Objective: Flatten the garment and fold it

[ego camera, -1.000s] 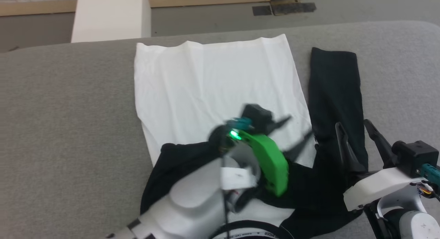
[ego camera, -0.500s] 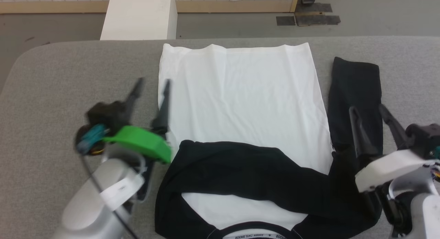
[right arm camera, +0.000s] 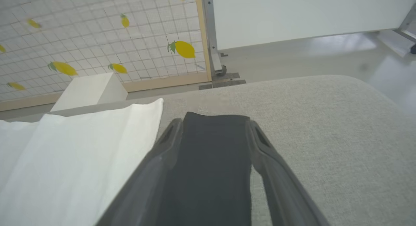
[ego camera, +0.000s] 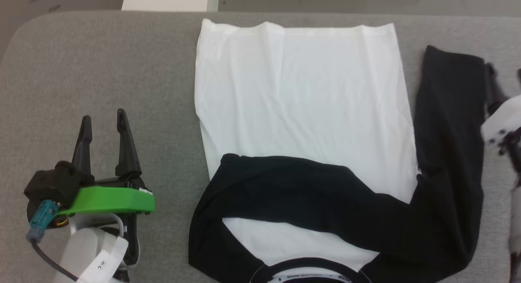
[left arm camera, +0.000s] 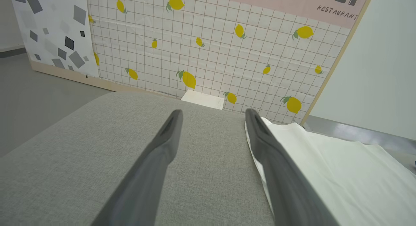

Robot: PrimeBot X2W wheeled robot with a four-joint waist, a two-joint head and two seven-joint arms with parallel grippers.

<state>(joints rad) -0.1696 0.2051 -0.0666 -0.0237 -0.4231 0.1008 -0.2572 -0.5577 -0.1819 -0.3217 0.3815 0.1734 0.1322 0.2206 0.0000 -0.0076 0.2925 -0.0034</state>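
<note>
My open, empty right pincer hung over the shirt's black sleeve, which ran along my 2 fingers; my open left pincer sat farther off.

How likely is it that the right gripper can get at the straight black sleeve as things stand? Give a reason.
Probably yes: the right gripper is open right by that sleeve, which shows between its fingers, and nothing lies on it.
</note>
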